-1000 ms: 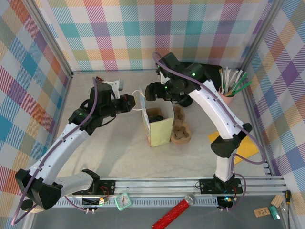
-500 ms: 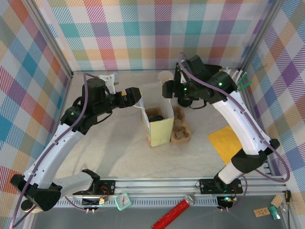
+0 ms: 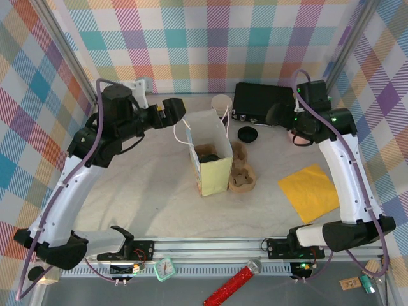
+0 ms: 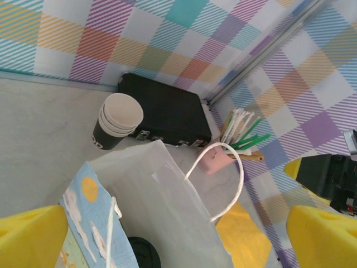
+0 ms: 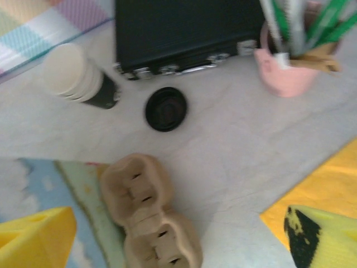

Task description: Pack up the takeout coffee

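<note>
Gaping wide above pale tabletop (image 3: 159,191), plaid walls (image 3: 191,44) around: left claw (image 4: 178,237), right claw (image 5: 177,240).

op: on my left wrist view the takeout coffee (image 4: 144,254) is only a black lid edge, cut off at the bottom, with the paper bag (image 4: 167,206) hiding its body.
spotter: right wrist?
op: blurred. my cardboard cup carrier (image 5: 149,209) runs off the bottom.

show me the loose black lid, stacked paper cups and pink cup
loose black lid (image 5: 166,109), right wrist view, its centre
stacked paper cups (image 4: 120,111), left wrist view, top cup's inside
pink cup (image 5: 284,73), right wrist view, side wall
</note>
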